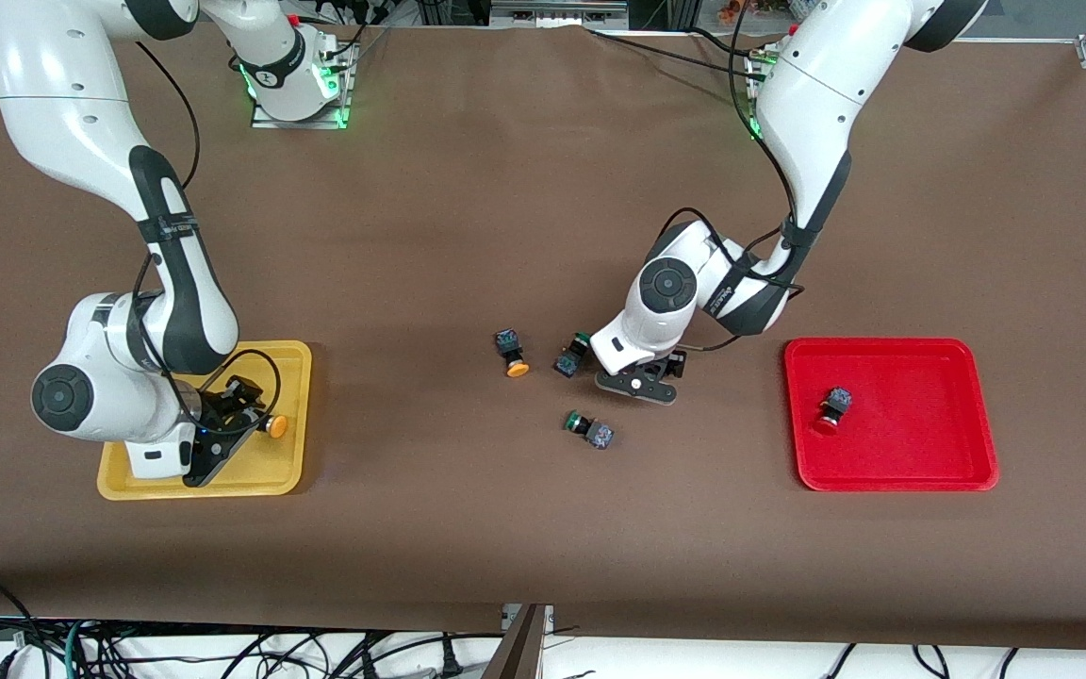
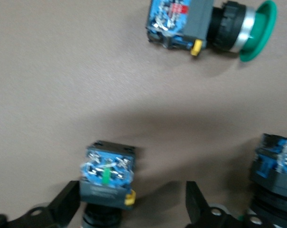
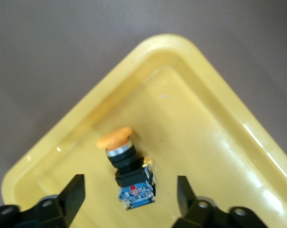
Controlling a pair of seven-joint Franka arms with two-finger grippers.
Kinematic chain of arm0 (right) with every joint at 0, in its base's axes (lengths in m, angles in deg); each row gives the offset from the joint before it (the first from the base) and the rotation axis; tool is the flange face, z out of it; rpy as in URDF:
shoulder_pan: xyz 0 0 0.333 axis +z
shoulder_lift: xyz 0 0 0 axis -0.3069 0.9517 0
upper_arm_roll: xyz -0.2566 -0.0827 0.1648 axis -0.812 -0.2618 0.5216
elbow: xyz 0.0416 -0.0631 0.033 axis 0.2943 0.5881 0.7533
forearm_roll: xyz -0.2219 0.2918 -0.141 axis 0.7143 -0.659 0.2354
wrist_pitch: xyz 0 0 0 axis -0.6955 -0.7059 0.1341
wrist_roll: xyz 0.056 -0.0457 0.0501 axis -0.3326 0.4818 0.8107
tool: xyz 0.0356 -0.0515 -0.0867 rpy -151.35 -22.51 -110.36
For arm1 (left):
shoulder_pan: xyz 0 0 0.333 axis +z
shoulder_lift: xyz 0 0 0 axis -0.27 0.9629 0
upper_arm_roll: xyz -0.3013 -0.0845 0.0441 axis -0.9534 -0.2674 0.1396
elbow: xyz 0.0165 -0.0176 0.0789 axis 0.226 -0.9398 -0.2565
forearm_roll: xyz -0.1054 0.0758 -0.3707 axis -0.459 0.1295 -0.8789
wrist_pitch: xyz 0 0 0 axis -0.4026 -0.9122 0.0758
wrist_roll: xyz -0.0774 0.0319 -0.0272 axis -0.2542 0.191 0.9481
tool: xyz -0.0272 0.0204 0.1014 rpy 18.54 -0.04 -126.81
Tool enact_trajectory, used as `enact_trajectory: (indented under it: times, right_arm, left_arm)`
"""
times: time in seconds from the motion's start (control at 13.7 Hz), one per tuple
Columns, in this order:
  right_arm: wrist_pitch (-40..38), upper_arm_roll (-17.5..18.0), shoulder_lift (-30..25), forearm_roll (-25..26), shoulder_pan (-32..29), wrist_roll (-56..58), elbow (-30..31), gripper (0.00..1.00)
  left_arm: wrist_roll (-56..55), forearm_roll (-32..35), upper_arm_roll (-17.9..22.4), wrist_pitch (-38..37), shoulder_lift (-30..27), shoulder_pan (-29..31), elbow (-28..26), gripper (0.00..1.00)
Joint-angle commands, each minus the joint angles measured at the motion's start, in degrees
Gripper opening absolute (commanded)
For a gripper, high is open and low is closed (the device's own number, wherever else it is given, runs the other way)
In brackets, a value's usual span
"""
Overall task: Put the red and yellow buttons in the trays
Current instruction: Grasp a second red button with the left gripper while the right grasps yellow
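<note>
Front view shows one orange-capped button [image 1: 270, 425] in the yellow plastic tray [image 1: 293, 471] under the open right gripper [image 1: 222, 443], one red-capped button [image 1: 831, 408] in the red plastic tray [image 1: 892, 471]. Left gripper [image 1: 637, 389], open, hovers over a button whose cap is hidden [image 2: 106, 178]; another orange-capped button [image 1: 512, 353] waits on the table.

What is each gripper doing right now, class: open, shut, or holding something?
Left gripper: open, straddling a dark-bodied push-button switch on the brown table, not gripping it.
Right gripper: open over the yellow plastic tray, around an orange-capped button.

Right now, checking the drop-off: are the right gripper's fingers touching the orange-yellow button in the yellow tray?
Apart. The right wrist view shows the right gripper open, bare yellow tray floor between each of its fingers and the orange-yellow button.
</note>
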Motion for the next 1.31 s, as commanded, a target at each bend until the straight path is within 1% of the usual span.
enact_trajectory:
  times: [0.0, 0.15, 0.22, 0.29, 0.36, 0.51, 0.66, 0.73, 0.95, 1.17, 1.24]
  right_arm:
    - [-0.79, 0.79, -1.57, -1.47, 0.94, -5.55, -0.40, 0.99]
    - [-0.79, 1.84, -1.92, -1.38, 4.10, -14.58, -0.40, 0.99]
    - [-0.79, 2.89, -2.36, -1.38, 5.94, -18.98, -0.40, 0.99]
    - [-0.70, 3.16, -2.71, -1.38, 8.31, -24.33, -0.40, 0.99]
    - [-0.70, 3.16, -2.63, -1.38, 10.77, -30.13, -0.40, 0.99]
    - [0.09, 3.25, -2.54, -1.47, 16.30, -41.90, -0.23, 0.99]
    - [1.05, 3.25, -2.45, -1.38, 21.84, -53.77, -0.23, 0.99]
    - [2.36, 3.16, -2.10, -1.30, 24.65, -58.27, 0.21, 0.99]
    - [7.02, 3.07, -1.84, -1.21, 30.38, -67.87, 3.62, 0.99]
    - [14.83, 3.07, -1.58, -1.12, 33.19, -71.83, 9.69, 0.99]
    - [17.56, 2.99, -1.31, -1.12, 34.51, -73.06, 11.10, 0.99]
  left_arm:
    - [-0.98, 2.72, 0.49, 0.12, 0.23, 0.07, 0.82, 0.61]
    - [-1.07, 2.72, 0.49, 0.12, 0.14, 0.24, 0.82, 0.34]
    - [-0.98, 2.72, 0.67, 0.03, -0.03, 0.51, 0.73, 0.28]
    - [-0.63, 2.72, 0.84, -0.23, -0.38, 1.38, 0.82, 0.21]
    - [-0.63, 2.72, 0.85, -0.58, -1.00, 2.00, 0.82, 0.18]
    - [-0.63, 2.72, 0.85, -2.85, -3.97, 4.80, 0.73, 0.16]
    - [0.59, 2.81, 0.85, -7.94, -7.66, 8.22, 0.82, 0.11]
    - [3.04, 2.81, 0.76, -10.41, -9.07, 10.42, 0.91, 0.11]
    - [16.20, 2.64, 0.58, -14.29, -11.19, 17.10, 0.91, 0.12]
    - [30.18, 2.72, 0.85, -14.47, -11.02, 22.81, 0.65, 0.12]
    - [34.05, 2.72, 0.76, -14.47, -10.93, 25.88, 0.64, 0.12]
